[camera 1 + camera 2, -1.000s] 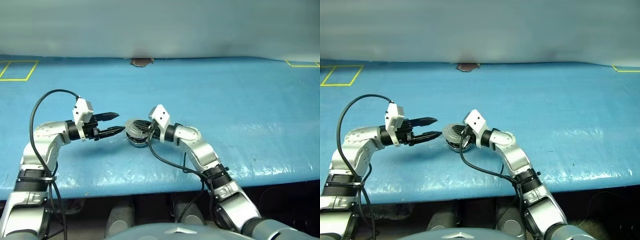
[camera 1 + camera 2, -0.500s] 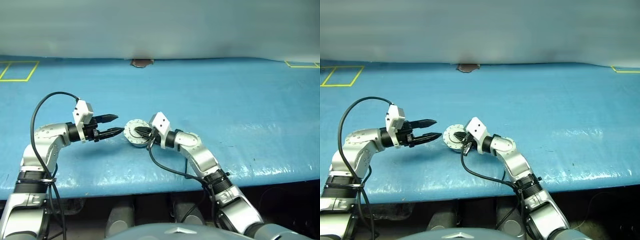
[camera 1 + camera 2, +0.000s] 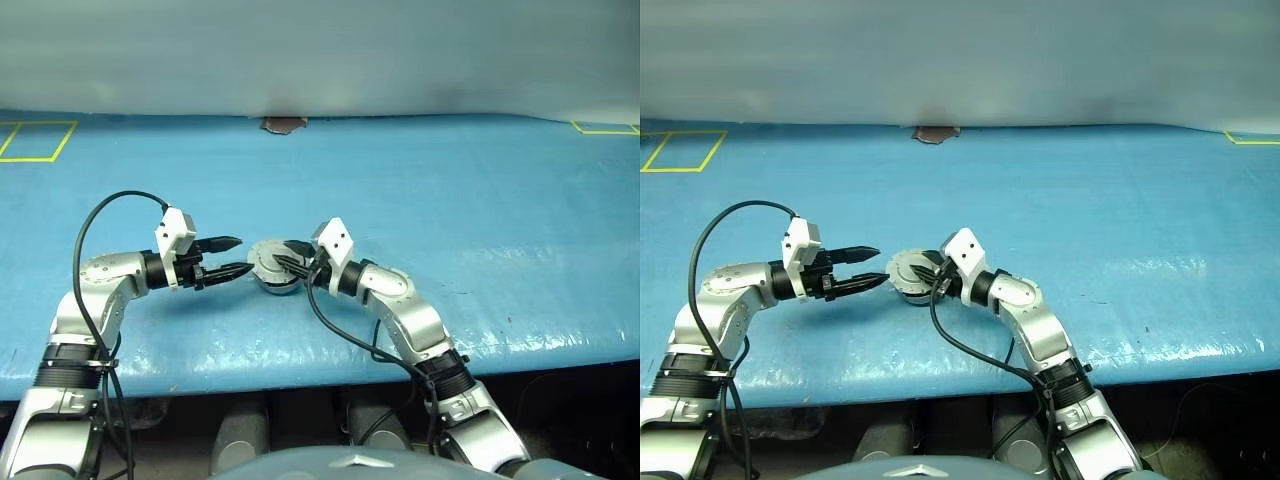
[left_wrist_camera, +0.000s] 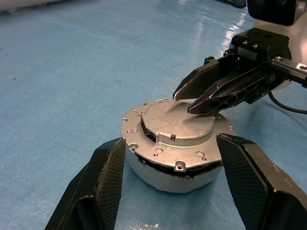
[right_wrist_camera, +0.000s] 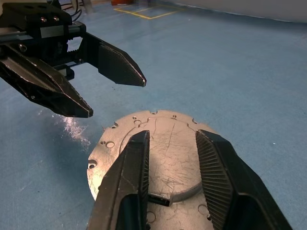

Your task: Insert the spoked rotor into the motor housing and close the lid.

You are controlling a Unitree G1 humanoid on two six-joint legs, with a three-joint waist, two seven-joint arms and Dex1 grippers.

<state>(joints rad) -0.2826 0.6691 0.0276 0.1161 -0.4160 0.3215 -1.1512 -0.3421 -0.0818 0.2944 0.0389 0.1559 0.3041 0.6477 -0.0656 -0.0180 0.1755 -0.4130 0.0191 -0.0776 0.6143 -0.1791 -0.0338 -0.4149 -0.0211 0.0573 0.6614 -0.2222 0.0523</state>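
the lid (image 4: 178, 125) lies not fully shut on the motor housing (image 4: 177, 173) on the blue table (image 3: 450, 190). the right gripper (image 4: 192, 100) hovers over the lid — fingers parted, holding nothing. the left gripper (image 3: 240, 256) (jaws wide, empty) sits just beside the housing

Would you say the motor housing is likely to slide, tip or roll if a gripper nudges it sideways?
The motor housing looks like squat solid metal sitting flat, so it probably slides rather than tips. Rolling seems unlikely. Its smooth lid may be slippery.

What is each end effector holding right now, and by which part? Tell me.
Nothing. The right end effector hangs open over the lid; the left end effector is open beside the housing.
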